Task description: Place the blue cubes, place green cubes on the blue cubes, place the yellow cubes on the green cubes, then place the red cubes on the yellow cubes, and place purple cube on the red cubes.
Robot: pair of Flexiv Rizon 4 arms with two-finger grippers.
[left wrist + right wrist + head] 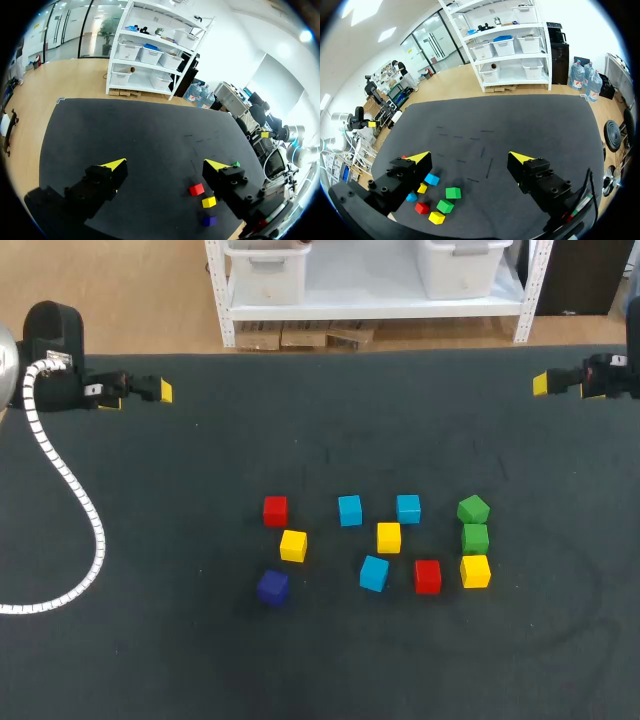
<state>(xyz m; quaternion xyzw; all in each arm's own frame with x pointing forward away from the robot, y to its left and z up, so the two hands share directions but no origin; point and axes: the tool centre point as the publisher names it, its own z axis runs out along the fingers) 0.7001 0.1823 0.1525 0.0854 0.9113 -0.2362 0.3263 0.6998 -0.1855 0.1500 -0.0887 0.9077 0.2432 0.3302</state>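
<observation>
Cubes, small and of plain colours, lie one by one on the dark table mat (150,640), none on top of another. You see the far-left blue cube (349,510) and the far-right blue cube (408,508) in one row, and the near blue cube (374,573) closer to the robot's side. The tilted green cube (473,509) stands at the right end of that row. The straight green cube (475,538) is just beside it on the near side, and the right yellow cube (475,571) comes just after that one. The middle yellow cube (388,537) lies between the three blue ones. The left yellow cube (293,545) is near the left red cube (275,510). The right red cube (428,576) sits between the near blue cube and the right yellow cube. The dark purple cube (272,587) lies at the near left of the group. Your left gripper (165,165) hangs over the far left corner and your right gripper (470,158) over the far right corner, both well apart from the cubes. Each has its yellow-tipped fingers spread wide and holds nothing.
</observation>
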